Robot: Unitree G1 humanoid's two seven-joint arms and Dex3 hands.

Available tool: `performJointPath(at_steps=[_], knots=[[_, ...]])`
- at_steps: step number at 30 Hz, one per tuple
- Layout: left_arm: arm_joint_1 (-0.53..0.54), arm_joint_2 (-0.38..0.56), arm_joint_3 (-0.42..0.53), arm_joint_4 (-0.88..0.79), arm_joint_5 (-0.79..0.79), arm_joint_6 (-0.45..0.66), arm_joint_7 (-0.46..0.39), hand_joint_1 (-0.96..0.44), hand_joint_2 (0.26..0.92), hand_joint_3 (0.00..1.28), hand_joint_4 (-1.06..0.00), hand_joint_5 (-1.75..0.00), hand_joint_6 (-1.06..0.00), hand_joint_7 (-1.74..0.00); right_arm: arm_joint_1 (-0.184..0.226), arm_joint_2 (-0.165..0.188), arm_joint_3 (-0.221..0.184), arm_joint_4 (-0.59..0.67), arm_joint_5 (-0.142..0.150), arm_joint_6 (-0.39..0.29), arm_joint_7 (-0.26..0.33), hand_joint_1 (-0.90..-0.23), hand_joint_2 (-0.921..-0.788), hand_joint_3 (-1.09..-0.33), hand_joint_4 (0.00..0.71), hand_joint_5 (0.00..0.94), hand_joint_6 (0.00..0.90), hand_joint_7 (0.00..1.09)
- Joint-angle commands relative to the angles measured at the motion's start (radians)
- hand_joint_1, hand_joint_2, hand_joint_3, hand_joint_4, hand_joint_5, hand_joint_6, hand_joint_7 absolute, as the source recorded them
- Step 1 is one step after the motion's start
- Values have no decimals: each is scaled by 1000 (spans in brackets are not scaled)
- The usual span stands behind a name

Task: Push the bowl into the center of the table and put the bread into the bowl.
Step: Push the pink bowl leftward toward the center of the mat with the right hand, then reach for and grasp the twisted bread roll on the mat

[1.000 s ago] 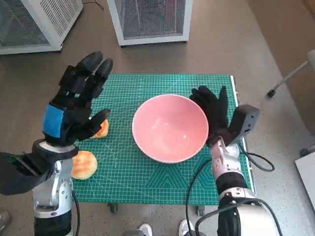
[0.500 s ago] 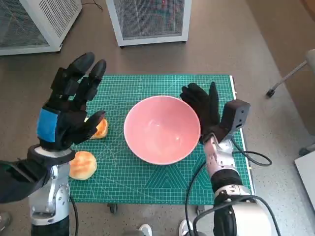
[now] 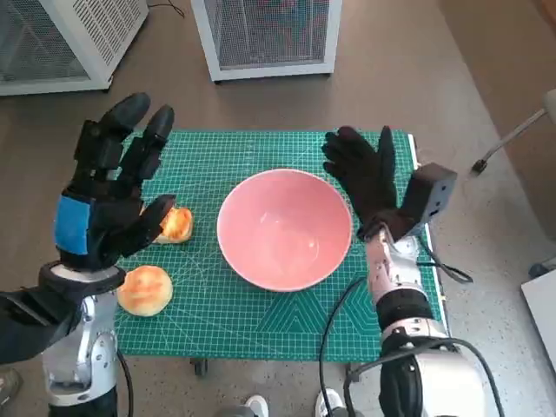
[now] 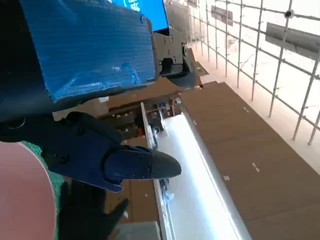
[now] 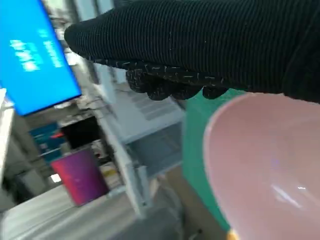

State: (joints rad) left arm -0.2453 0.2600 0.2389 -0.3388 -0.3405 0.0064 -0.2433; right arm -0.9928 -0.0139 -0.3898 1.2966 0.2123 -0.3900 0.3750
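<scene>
Drawing back from the bowl's rim, the right hand (image 3: pixel 363 174) now sits at the bowl's 2 o'clock with its fingers spread and nothing in them, clear of the rim or barely beside it.

Head view:
- Bowl (image 3: pixel 285 228), pink: shifted a little toward 9 o'clock over the last second, now near the middle of the green cutting mat (image 3: pixel 261 313). Judgement: the push looks about done.
- Left hand (image 3: pixel 106 195), blue tape on its back: raised over the mat's 9 o'clock side, fingers apart, holding nothing; it has drifted slightly toward 9 o'clock.
- Bread: two rolls, unmoved. One roll (image 3: pixel 176 224) lies just beside the left thumb, at the bowl's 9 o'clock; the second roll (image 3: pixel 144 289) lies at 8 o'clock by the mat's edge. Neither is in the bowl; that step remains.
- Table: covered by the mat. Brown floor (image 3: pixel 391 78) around it; two white mesh-sided units (image 3: pixel 265 35) stand at 12 and 10 o'clock.

Left wrist view:
- Blue-taped back and black fingers (image 4: pixel 135 165) apart, nothing between them; an edge of the pink bowl in the corner; wire grid and a bright room beyond.

Right wrist view:
- Knitted glove over the bowl's rim; contact cannot be told. Blue screen (image 5: pixel 35 60) and a magenta bin (image 5: pixel 82 177) in the room behind.
</scene>
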Motion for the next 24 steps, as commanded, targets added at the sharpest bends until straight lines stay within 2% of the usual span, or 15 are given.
performJointPath(at_steps=[1, 9, 15, 16, 18, 19, 21, 24], knots=[[7, 2, 6, -31, -16, 11, 4, -568, 921, 254, -270, -1, 1, -708, -8, -16, -22, -28, 38, -72, 67, -515, -921, -525, 306, 0, 512, 18], [9, 21, 14, -31, 3, -5, -3, -546, 921, 261, -269, -1, 1, -716, 12, -22, -20, -137, 98, -242, 231, -531, -921, -537, 311, 4, 512, 16], [8, 72, 25, -34, 71, -33, -14, -539, 921, 277, -271, -1, 1, -721, 63, -9, 5, -271, 148, -340, 352, -532, -921, -587, 312, 2, 479, 3], [8, 103, 27, -37, 121, -43, -14, -539, 921, 277, -271, -1, 1, -722, 71, -9, 8, -298, 162, -345, 376, -532, -921, -591, 312, 2, 478, 3], [16, 204, 32, -47, 277, -58, -16, -525, 908, 199, -244, -1, 1, -664, 86, -11, 16, -347, 192, -340, 420, -533, -921, -593, 311, 2, 489, 10], [26, 272, 34, -70, 366, -30, -28, -523, 906, 177, -235, -1, 1, -647, 95, -11, 19, -370, 206, -333, 438, -534, -921, -591, 311, 1, 492, 11], [36, 335, 34, -96, 448, 8, -42, -495, 858, 97, -158, 0, 1, -510, 105, -11, 23, -393, 219, -323, 452, -537, -921, -573, 312, 2, 500, 16], [40, 452, 14, -169, 568, 176, -114, -464, 809, 42, -73, 0, 1, -364, 126, -11, 35, -434, 224, -318, 458, -533, -921, -563, 312, 2, 505, 18]])
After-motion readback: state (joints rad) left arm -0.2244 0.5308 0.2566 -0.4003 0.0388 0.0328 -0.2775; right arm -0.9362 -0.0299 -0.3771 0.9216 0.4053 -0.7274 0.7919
